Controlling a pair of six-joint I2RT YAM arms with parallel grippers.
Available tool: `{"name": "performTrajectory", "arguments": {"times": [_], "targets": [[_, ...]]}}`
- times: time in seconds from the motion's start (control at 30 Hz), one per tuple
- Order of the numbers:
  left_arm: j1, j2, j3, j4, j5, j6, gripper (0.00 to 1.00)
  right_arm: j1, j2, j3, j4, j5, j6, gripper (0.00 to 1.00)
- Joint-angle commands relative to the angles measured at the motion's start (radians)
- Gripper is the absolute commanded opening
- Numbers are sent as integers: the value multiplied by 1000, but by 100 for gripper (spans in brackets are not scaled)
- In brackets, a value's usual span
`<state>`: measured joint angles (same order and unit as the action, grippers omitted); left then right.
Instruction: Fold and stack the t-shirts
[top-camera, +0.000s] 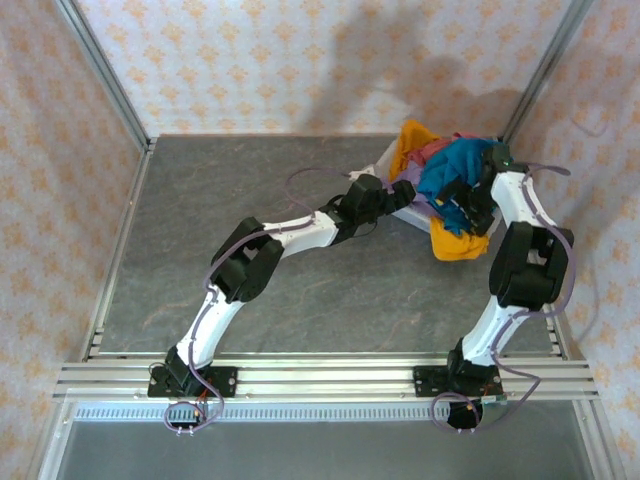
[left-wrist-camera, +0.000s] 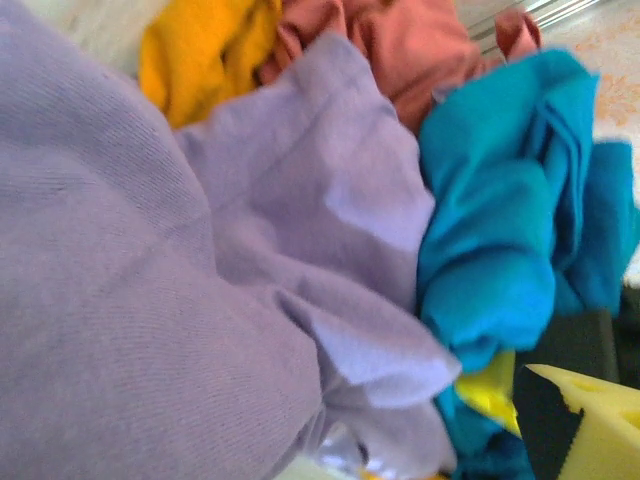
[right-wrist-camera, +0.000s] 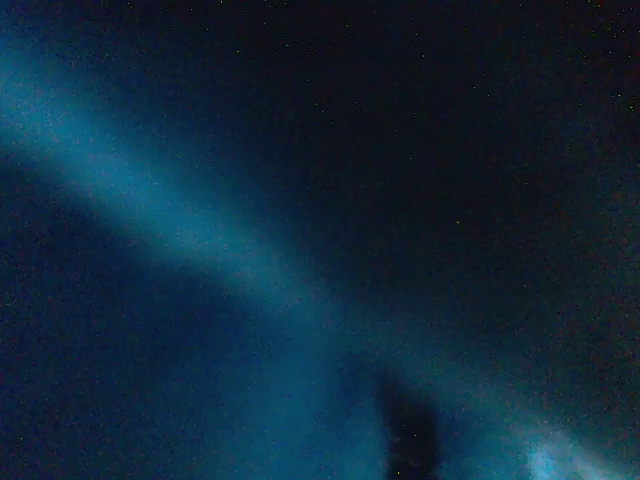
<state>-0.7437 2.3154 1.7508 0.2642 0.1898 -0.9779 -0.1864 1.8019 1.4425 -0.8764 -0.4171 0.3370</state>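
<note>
**Teal t-shirt (top-camera: 452, 168) — top of heap, far right of table (top-camera: 250, 170)**

Bunched in the white basket (top-camera: 410, 215), no clear long axis. Right gripper (top-camera: 470, 200) is nearer — jaws wide, buried in teal cloth from the near side. Left gripper (top-camera: 402, 192), jaws spread, lies against the lavender t-shirt (left-wrist-camera: 300, 200) alongside.

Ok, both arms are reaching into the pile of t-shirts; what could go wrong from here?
1. The teal t-shirt lies tangled against the lavender t-shirt, so pulling it may drag that neighbour out.
2. The right wrist camera is pressed into dark teal cloth, so a grasp there would be blind.
3. The orange-yellow t-shirt hangs low at the heap's near edge and might slide onto the table.
</note>
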Motion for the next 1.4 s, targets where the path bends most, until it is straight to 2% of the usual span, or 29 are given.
{"name": "performTrajectory", "arguments": {"times": [0.0, 0.07, 0.17, 0.3, 0.43, 0.53, 0.6, 0.7, 0.9, 0.97, 1.1, 1.37], "targets": [[3, 51, 76, -47, 32, 9, 99, 6, -114, -122, -57, -25, 66, 99], [5, 79, 134, -64, 44, 14, 99, 8, -183, -201, -32, -56, 100, 99], [4, 137, 236, -95, 84, 11, 99, 14, -268, -318, 38, -167, 152, 99], [5, 213, 350, -101, 130, -16, 99, 26, -313, -376, 69, -270, 187, 99], [18, 245, 432, -149, 146, 6, 99, 54, -350, -371, 62, -248, 195, 99], [41, 224, 423, -160, 145, 15, 99, 55, -333, -348, 43, -165, 173, 99], [60, 184, 382, -169, 136, 35, 99, 55, -303, -316, 29, -97, 167, 99], [82, 78, 243, -146, 84, 85, 99, 52, -267, -315, 99, 0, 206, 99], [126, -111, 11, -133, 73, 164, 99, 57, -135, -310, 324, -67, 400, 99], [134, -187, -87, -120, 75, 206, 99, 64, -88, -272, 363, -48, 451, 99], [139, -320, -244, -135, 45, 265, 99, 68, -2, -175, 406, 44, 522, 99], [145, -488, -424, -231, 13, 327, 99, 74, 228, 83, 396, 46, 595, 99]]}}
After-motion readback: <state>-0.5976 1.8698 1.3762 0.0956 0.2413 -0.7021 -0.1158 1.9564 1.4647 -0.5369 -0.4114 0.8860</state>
